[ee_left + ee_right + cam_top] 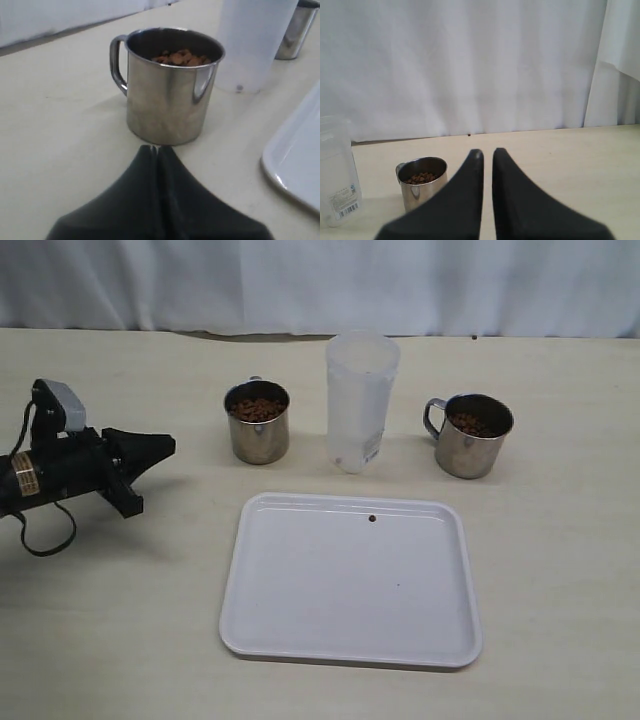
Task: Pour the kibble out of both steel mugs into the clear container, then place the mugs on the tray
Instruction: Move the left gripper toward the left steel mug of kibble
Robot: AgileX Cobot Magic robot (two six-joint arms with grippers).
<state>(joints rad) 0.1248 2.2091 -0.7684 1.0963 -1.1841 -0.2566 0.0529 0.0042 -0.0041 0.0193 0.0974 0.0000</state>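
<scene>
left end effector (165,448) closed, empty, low over surface (120,640); left steel mug (259,425) holding kibble (257,408) stands just beyond its tips, not touching. right end effector (487,151) closed, empty; right steel mug (422,187) beyond it, apart.

Right gripper (487,151) up front, dark fingers drawn together, thin slit between. Steel mug (417,195) upright on table (560,150), kibble (421,177) inside. Clear container (337,170) near mug, labelled. White curtain (470,65) behind.

Brown kibble (257,409); shiny steel mugs (259,435); white tray (350,585).
</scene>
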